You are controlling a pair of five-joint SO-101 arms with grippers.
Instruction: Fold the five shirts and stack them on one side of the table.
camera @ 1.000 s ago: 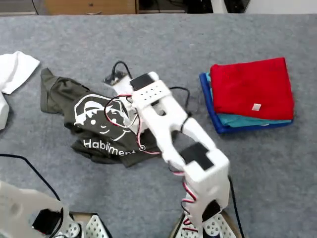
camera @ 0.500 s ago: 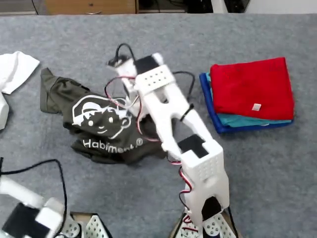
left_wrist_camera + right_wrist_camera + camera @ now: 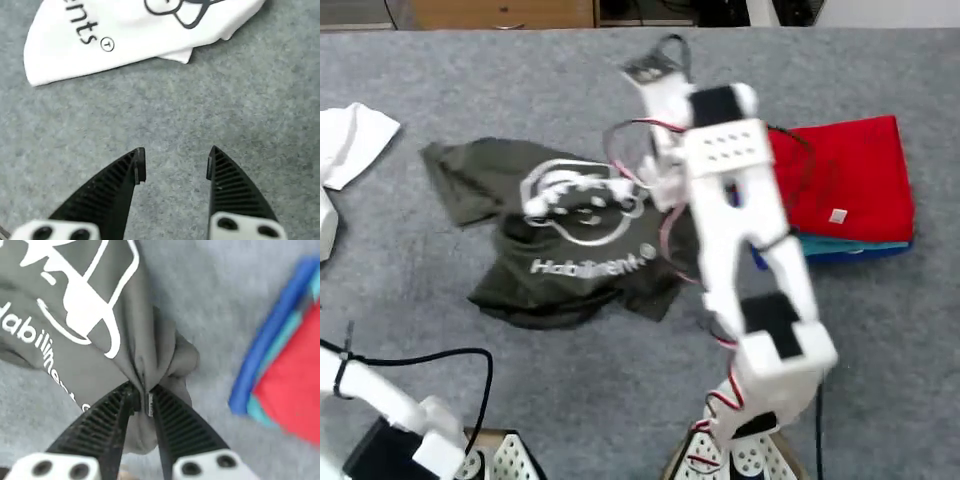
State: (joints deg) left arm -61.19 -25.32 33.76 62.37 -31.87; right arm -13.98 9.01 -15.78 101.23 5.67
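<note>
Grey felt-like tabletop across the high view, with a strip of wooden furniture along the upper left edge. At centre, a crumpled dark olive shirt with white print, pinched at a bunched fold by the right gripper, jaws clamped tight on the cloth. At right, a folded stack: red on top, then teal, then blue. At far left, a white shirt. Left gripper spread wide above bare grey felt, grasping nothing, near the white shirt's edge.
</note>
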